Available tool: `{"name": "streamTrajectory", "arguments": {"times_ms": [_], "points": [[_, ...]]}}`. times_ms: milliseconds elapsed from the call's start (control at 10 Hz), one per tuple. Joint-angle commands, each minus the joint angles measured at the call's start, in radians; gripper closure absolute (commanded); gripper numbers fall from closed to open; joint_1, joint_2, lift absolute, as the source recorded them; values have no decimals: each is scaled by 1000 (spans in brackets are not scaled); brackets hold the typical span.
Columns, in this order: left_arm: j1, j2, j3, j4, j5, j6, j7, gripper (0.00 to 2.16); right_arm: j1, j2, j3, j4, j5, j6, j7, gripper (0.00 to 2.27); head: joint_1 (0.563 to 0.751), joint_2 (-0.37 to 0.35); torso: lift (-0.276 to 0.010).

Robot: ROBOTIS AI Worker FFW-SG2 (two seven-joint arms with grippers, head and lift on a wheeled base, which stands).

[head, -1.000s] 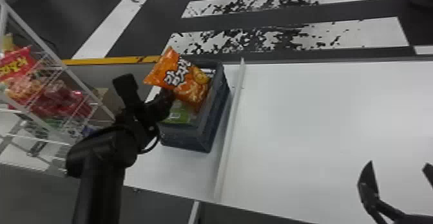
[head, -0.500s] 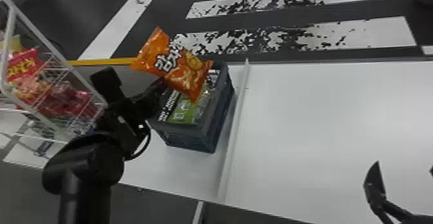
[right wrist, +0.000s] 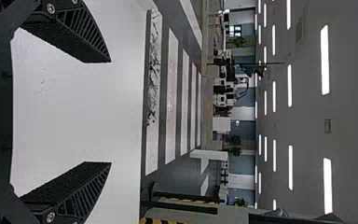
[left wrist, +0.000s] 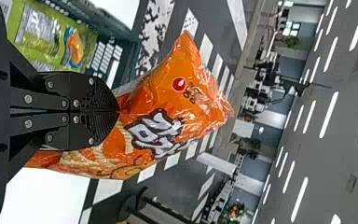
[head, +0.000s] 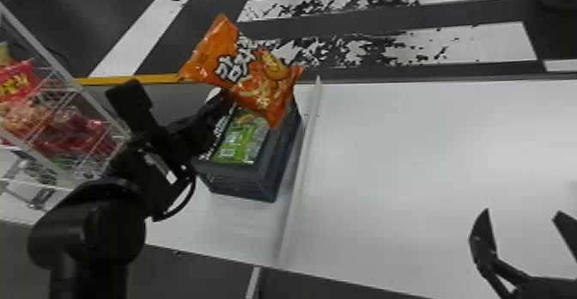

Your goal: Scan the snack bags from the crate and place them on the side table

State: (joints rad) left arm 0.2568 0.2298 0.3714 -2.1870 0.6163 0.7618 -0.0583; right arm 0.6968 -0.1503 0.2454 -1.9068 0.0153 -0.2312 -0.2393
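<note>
Above the crate (head: 240, 182) I'm pinching the orange bag (head: 253, 68) in my left gripper (head: 219, 100), jaws closed, a green bag (head: 240, 143) is lying inside, and right of the crate my empty right gripper (head: 523, 211) is gaping wide.

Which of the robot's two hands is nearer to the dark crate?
Left: that gripper holds the orange bag just above the crate. The right gripper hangs well off to the right.
</note>
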Motion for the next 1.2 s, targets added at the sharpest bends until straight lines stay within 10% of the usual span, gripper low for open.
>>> {"name": "streamTrajectory", "arguments": {"times_ms": [0,800,1100], "points": [[2,-9,-88,0,-12,1,-6,2128,0,0,0,-2,0,0,0,97,695,250,-50],[-64,-10,-523,237,-105,-5,-138,2132,0,0,-5,-11,0,10,0,97,695,-63,-50],[-114,-12,-634,382,-153,-20,-253,2098,0,0,-5,-9,0,7,-2,97,695,-145,-50]]}}
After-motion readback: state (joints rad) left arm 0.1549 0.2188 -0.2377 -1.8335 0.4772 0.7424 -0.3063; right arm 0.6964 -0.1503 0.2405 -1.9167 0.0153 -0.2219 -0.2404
